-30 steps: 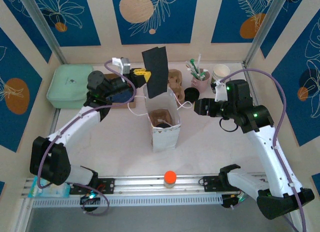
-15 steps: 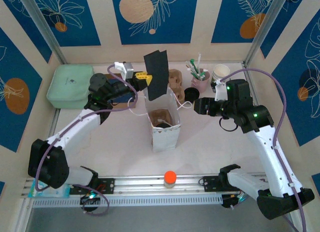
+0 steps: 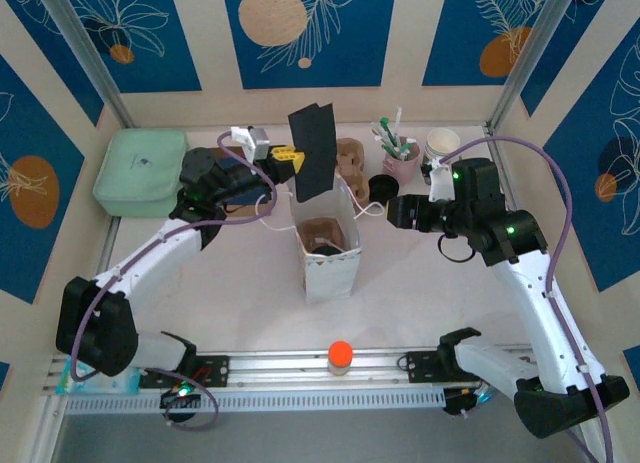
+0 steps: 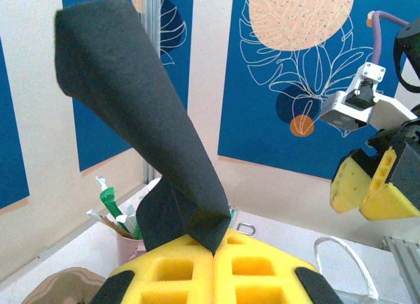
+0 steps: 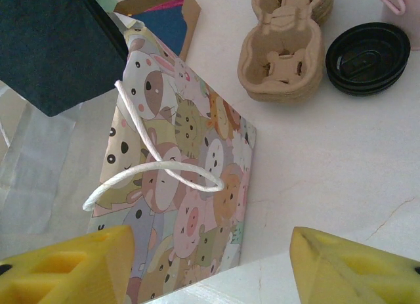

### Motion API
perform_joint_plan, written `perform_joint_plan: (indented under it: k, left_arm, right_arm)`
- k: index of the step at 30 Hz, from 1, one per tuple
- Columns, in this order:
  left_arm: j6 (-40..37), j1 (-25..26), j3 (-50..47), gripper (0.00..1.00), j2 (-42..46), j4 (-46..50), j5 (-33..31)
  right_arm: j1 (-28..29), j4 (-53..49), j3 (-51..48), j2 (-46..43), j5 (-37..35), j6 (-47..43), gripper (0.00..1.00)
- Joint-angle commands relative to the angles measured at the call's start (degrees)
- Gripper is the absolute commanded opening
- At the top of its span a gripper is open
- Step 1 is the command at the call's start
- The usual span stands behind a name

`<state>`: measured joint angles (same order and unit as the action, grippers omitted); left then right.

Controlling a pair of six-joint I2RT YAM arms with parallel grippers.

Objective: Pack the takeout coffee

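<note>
From above, my left fingers (image 3: 290,156) pinch a black sheet (image 3: 312,148) by the paper bag's (image 3: 328,273) far rim. The takeout coffee (image 3: 324,247) seems to sit low inside, dark lid up. Left wrist: the sheet curls upward. Right wrist: my right fingers (image 5: 210,264) stand open facing the bag, with pulp carriers (image 5: 282,54) and black lids (image 5: 367,54) on the table beyond.

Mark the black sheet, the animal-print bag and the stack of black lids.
black sheet (image 3: 312,151), top external view, its middle.
animal-print bag (image 5: 190,186), right wrist view, printed side wall.
stack of black lids (image 5: 367,56), right wrist view, top lid's centre.
</note>
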<state>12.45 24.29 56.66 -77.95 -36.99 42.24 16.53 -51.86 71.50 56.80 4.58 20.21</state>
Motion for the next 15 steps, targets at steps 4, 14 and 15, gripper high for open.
perform_joint_plan:
  k: [4, 14, 15]
  left_arm:
    - [-1.92, 0.67, -0.41, 0.0, 0.56, -0.66, -0.67]
    - [-2.35, 0.67, -1.12, 0.0, 0.25, -1.02, -1.17]
    - [-2.39, 0.76, -1.2, 0.0, 0.26, -1.01, -1.11]
  right_arm:
    - [0.35, 0.44, 0.13, -0.19, 1.22, 0.6, 0.65]
    - [0.34, 0.53, -0.14, -0.1, 1.22, 0.61, 0.65]
    - [0.35, 0.53, -0.22, -0.1, 1.29, 0.56, 0.65]
